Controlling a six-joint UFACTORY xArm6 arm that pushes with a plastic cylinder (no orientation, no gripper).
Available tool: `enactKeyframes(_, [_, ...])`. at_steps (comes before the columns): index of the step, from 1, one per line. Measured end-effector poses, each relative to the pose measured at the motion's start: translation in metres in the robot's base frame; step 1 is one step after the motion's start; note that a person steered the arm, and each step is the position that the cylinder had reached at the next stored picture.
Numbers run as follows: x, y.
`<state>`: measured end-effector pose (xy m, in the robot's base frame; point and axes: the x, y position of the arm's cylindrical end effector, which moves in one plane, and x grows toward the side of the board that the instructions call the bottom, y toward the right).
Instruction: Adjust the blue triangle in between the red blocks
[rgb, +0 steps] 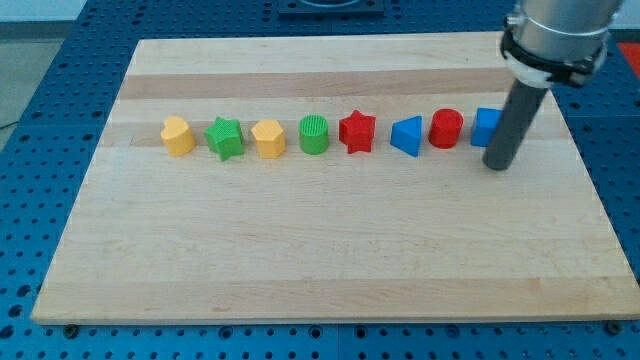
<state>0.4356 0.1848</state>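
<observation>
The blue triangle (407, 136) lies in a row of blocks across the board, between the red star (357, 131) on its left and the red cylinder (446, 128) on its right. It sits slightly lower than both and touches neither. My tip (498, 165) rests on the board at the row's right end, just below and in front of a blue block (485, 126) that the rod partly hides. The tip is well to the right of the blue triangle and touches no red block.
Further left in the row are a green cylinder (314, 134), a yellow block (268, 138), a green star (225, 137) and a yellow block (178, 135). The wooden board (320, 260) lies on a blue perforated table.
</observation>
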Motion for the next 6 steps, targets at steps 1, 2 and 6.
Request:
enactKeyframes(1, [-0.005,-0.017])
enactKeyframes(2, [-0.002,-0.046])
enactKeyframes(6, [0.006,-0.08])
